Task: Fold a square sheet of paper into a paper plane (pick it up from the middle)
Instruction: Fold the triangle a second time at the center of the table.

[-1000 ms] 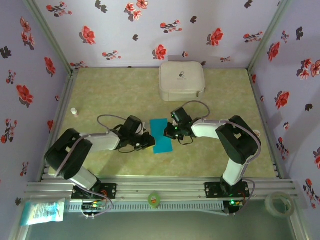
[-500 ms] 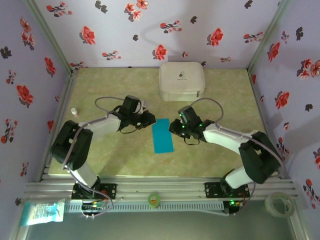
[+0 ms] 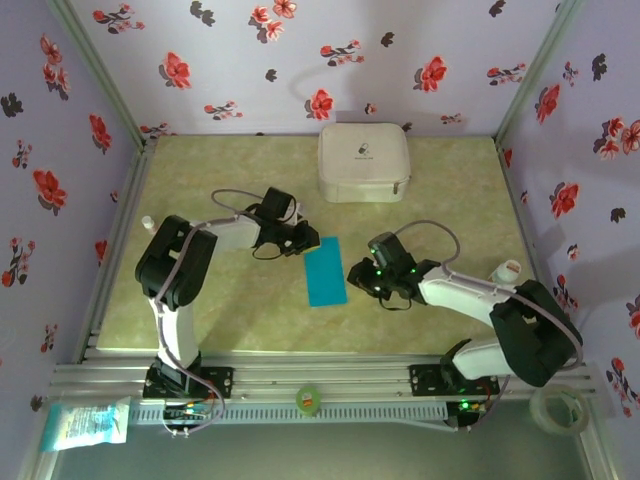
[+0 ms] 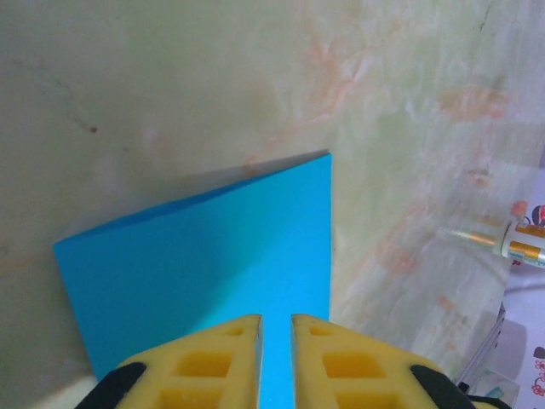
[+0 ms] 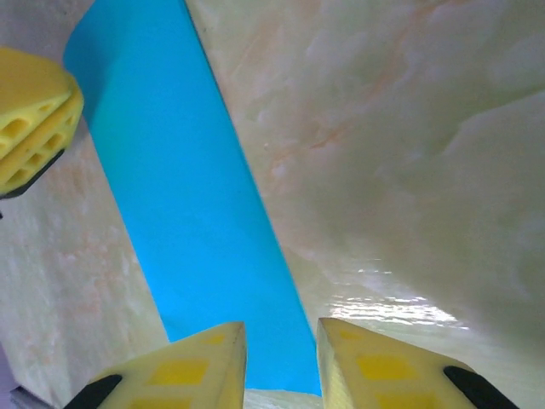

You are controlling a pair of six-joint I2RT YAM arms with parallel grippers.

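Turquoise square sheet of paper [image 3: 325, 271], smooth, folded into a narrow rectangle, flat on marbled table [image 3: 230, 310] | just ahead of left gripper [image 4: 276, 341], thin slit apart | just ahead of right gripper [image 5: 281, 358], parted, empty

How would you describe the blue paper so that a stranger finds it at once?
Start at the green marbled table, with the white case at its far edge. Nearer than the case, about mid-table, lies the paper, a narrow flat strip. On the table it alone is bright blue; the case is white and bulky.
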